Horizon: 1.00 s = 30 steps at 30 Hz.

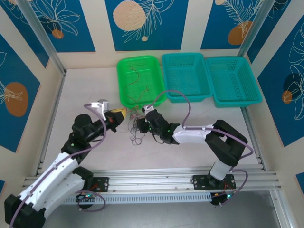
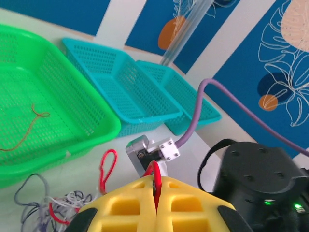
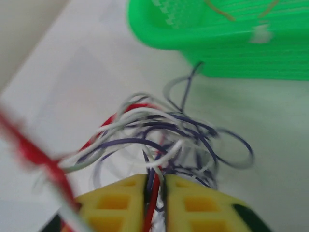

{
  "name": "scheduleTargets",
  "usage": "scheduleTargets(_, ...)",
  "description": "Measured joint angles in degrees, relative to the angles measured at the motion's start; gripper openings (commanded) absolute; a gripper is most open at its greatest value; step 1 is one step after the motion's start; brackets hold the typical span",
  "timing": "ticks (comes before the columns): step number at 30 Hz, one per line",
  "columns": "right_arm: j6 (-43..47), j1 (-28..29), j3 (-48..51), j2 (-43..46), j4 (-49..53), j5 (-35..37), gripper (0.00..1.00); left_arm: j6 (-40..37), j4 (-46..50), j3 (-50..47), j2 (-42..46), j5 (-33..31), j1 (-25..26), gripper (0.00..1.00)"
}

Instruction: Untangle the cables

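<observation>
White bench [image 1: 90, 90], blue-patterned walls [image 1: 142, 23]; green basket [image 1: 119, 80] holds stray cables [image 1: 135, 74]; left tool [image 2: 155, 186] and right tool [image 3: 154, 186] each clench a red cable [image 2: 108, 169].

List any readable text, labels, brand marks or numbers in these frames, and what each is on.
None readable.
Wall panels: leaf and circle art, no lettering.
Green basket, middle teal basket, right teal basket: plain mesh, no labels.
Left gripper and right gripper, each pinching cables: blank yellow fingers.
Black arm housing: small green lights, no legible marking.
</observation>
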State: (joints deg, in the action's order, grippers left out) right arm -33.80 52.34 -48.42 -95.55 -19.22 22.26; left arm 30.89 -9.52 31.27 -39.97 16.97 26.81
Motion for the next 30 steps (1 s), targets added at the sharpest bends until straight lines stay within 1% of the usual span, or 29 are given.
scheduleTargets(3, 0.39, -1.62, 2.45, 2.51, 2.08, 3.19, 0.0, -1.64, 8.37, 4.5, 2.97, -4.42, -0.79, 0.0)
scheduleTargets(5, 0.37, -2.95, 6.67, 7.1, 2.64, 4.61, 0.0, -3.34, 13.99, 7.52, 3.28, -6.67, -1.92, 0.0)
scheduleTargets(9, -0.7, -6.27, 13.0, 15.98, 3.45, 4.35, 0.0, -5.25, 21.97, 8.02, 2.19, -6.27, -4.2, 0.0)
scheduleTargets(12, -0.35, -9.09, 16.59, 21.27, 3.74, 2.4, 0.0, -5.62, 21.03, 6.25, -0.48, -1.66, -4.81, 0.0)
scheduleTargets(14, 1.38, -10.62, 17.46, 23.5, 6.1, 1.64, 0.0, -5.73, 15.58, 3.54, -3.48, 2.69, -5.2, 0.0)
scheduleTargets(16, 4.0, -11.98, 17.35, 24.79, 9.01, 1.09, 0.0, -5.55, 9.73, 0.57, -6.73, 5.25, -5.31, 0.0)
scheduleTargets(17, 5.6, -12.59, 17.2, 25.4, 10.6, 0.55, 0.0, -5.6, 6.82, -1.16, -8.41, 5.81, -5.14, 0.04)
scheduleTargets(18, 7.15, -13.0, 16.79, 25.86, 12.37, -0.13, 0.0, -5.84, 4.85, -2.67, -9.57, 5.97, -4.66, 0.1)
scheduleTargets(19, 9.03, -13.33, 16.04, 26.29, 14.25, -0.79, 0.0, -6.14, 3.06, -4.26, -10.54, 5.92, -3.87, 0.22)
scheduleTargets(20, 10.78, -13.55, 15.02, 26.58, 16.02, -1.42, 0.0, -6.84, 2.01, -5.6, -11.02, 5.55, -3.04, 0.36)
scheduleTargets(21, 12.09, -13.75, 14.08, 26.77, 17.35, -1.77, 0.0, -6.99, 1.42, -6.43, -11.13, 5.07, -2.43, 0.46)
scheduleTargets(23, 14.88, -14.01, 11.39, 26.95, 20.22, -2.16, 0.0, -7.72, 0.5, -7.48, -10.75, 3.76, -0.96, 0.58)
scheduleTargets(25, 17.0, -14.21, 8.98, 26.97, 22.45, -2.14, 0.0, -9.05, 0.22, -7.61, -9.16, 2.14, -0.2, 0.67)
scheduleTargets(26, 17.75, -14.27, 8.09, 26.97, 23.26, -2.08, 0.0, -9.46, 0.04, -7.61, -8.0, 1.29, 0.02, 0.7)
scheduleTargets(28, 19.12, -14.38, 6.47, 26.93, 25.2, -1.42, 0.0, -10.91, -0.17, -7.58, -4.61, -0.66, 0.33, 0.73)
scheduleTargets(30, 19.91, -14.53, 5.38, 26.56, 26.91, -0.35, 0.0, -12.22, -0.2, -7.58, -0.57, -2.58, 0.48, 0.74)
